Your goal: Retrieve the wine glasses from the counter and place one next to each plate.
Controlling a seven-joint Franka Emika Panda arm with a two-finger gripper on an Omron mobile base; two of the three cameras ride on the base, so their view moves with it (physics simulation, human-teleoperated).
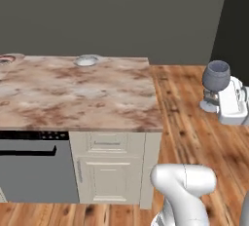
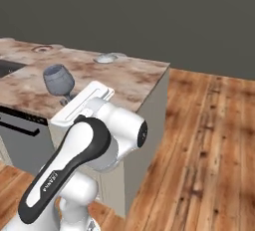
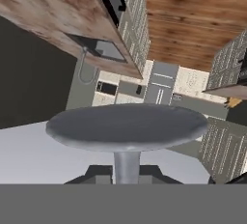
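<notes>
Hand view: the wine glass (image 3: 126,127) is pinched at its thin stem by the claw (image 3: 126,174). Glass is light, slippery, easily broken, so it should be carried gently.

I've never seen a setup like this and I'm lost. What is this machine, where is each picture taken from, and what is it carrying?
It is a white robot arm on a driving base, in a computer-drawn kitchen. Two pictures come from cameras on the base, behind the arm to its left and right. The third comes from a camera on the hand, looking along the pincer. The pincer is shut on the stem of a grey-blue wine glass, carried upright beside the marbled top; in the hand view you see the glass's round foot from close up. On the far edge of the top lie two small plates, one at the left corner. No glass stands beside either yet.
</notes>
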